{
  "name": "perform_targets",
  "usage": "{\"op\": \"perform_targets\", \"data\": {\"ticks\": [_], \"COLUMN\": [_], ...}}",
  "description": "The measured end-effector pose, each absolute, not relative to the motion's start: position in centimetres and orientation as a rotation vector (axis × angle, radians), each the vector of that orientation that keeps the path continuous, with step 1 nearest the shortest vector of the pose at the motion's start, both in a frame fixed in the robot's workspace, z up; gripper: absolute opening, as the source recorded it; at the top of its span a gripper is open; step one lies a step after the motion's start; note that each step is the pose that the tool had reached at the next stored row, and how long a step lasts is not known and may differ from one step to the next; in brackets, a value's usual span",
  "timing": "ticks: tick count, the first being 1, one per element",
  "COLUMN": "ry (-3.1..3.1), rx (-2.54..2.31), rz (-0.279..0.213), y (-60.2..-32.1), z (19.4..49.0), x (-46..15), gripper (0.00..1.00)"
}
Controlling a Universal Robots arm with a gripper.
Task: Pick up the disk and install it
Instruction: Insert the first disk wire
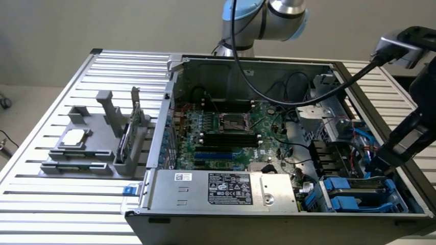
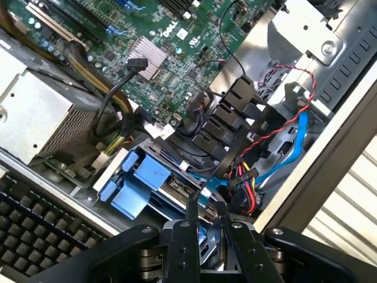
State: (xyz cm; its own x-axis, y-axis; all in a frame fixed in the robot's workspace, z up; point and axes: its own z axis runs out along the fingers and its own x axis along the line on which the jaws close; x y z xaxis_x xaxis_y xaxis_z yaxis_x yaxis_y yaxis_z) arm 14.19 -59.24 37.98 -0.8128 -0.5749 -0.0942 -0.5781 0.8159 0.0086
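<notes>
My gripper (image 2: pixel 205 213) reaches down into the open computer case (image 1: pixel 225 204), at the drive bay (image 1: pixel 358 196) in its corner on the exterior view's right. Its two black fingers (image 2: pixel 189 221) stand close together. A strip of blue carrier frame, the edge of the disk (image 2: pixel 204 234), sits between them, so the gripper looks shut on it. The rest of the disk is hidden under the fingers and down in the bay. In the exterior view the gripper (image 1: pixel 379 171) hangs just above the bay's blue parts.
Another blue carrier (image 2: pixel 144 180) sits in the neighbouring slot. Red, blue and black cables (image 2: pixel 283 135) crowd the bay. The motherboard (image 1: pixel 225 132) and the power supply (image 1: pixel 218 189) lie in the case. A grey fixture (image 1: pixel 95 143) on the slatted table holds a square chip and a green card.
</notes>
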Motion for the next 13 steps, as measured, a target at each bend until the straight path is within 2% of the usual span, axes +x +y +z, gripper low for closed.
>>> {"op": "perform_targets", "data": {"ticks": [13], "ry": [2.996], "rx": [-0.576], "rz": [0.04], "y": [-59.25], "z": [37.85], "x": [14.19], "gripper": [0.25]}}
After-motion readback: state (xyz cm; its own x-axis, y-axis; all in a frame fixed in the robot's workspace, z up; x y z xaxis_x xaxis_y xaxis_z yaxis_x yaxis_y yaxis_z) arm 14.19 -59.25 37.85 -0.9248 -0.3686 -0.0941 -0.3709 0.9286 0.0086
